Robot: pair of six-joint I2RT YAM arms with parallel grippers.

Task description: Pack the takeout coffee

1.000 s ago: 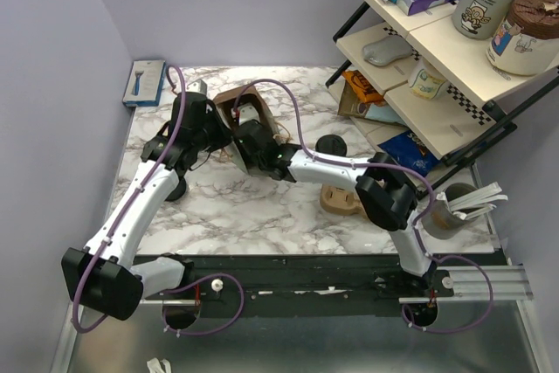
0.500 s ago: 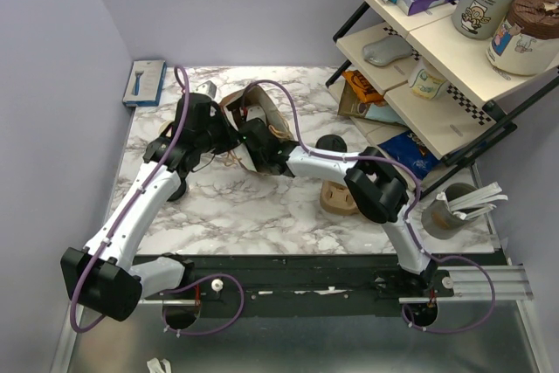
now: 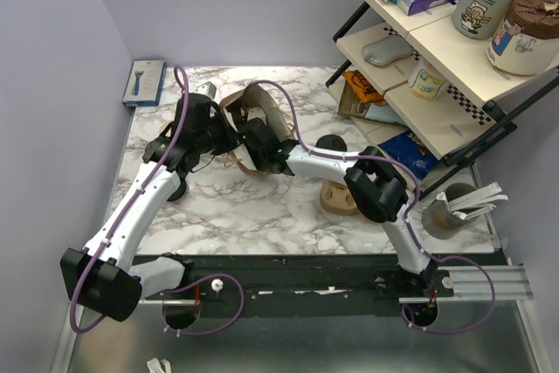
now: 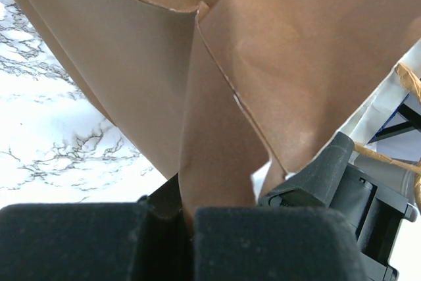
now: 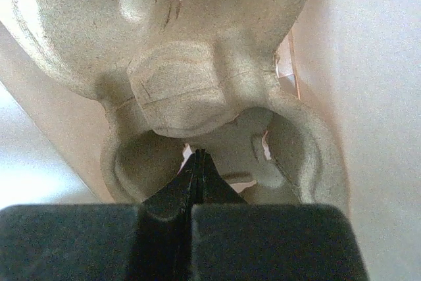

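Marble table (image 3: 262, 224), top view: brown paper bag (image 3: 272, 109) tipped open between both arms. The takeout coffee (image 3: 330, 142) stands outside it, to the right, not yet packed. Left wrist: left gripper (image 4: 187, 210) clamped on a fold of the bag. Right wrist: right gripper (image 5: 197, 162) inside the bag, fingers together, empty — only a moulded-pulp tray (image 5: 184, 90) in there.

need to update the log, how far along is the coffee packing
Done: a pulp tray sits inside the brown bag. In hand: the left gripper pinches the bag's edge; the right gripper is shut inside, over the tray. Left: the black-lidded coffee stands on the table, outside the bag.
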